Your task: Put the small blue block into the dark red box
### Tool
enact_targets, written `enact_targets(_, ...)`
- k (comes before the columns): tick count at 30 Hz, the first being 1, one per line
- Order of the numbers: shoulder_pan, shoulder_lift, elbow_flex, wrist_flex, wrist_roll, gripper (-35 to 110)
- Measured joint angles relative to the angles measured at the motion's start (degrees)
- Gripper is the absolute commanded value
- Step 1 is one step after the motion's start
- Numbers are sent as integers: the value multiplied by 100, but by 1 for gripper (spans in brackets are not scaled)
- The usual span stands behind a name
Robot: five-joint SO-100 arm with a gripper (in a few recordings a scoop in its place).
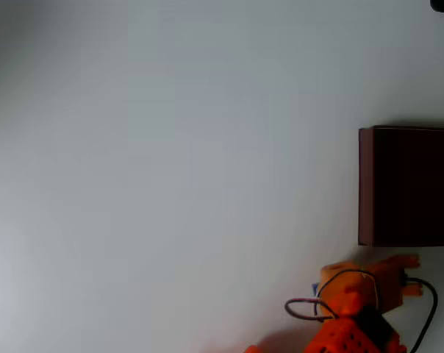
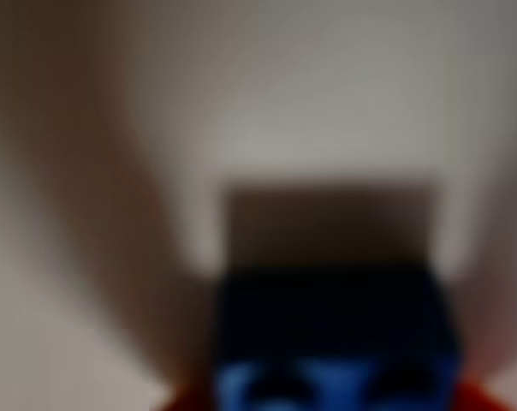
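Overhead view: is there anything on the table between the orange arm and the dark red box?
No. In the overhead view only a bare strip of white table separates the arm from the dark red box.

The orange claw [image 1: 332, 290] sits low at the overhead view's bottom edge (jaws unclear).

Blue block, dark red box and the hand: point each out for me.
small blue block [image 2: 331, 342]: wrist view, blurred, on its near face.
dark red box [image 1: 365, 187]: overhead view, on its left wall.
hand [image 1: 398, 268]: overhead view, on its orange tip just below the box.
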Motion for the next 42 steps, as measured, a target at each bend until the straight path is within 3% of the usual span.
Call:
enact_targets(6, 97, 0, -79, 123, -352, 0)
enact_targets(11, 457, 562, -554, 932, -914, 0)
enact_targets(18, 1195, 1125, -1222, 1222, -2312, 0)
enact_targets(28, 141, 562, -1925, -185, -3788, 0)
enact_targets(37, -290, -1485, -3384, -888, -4509, 0)
enact_targets(42, -334, -2452, -3955, -905, -4781, 21)
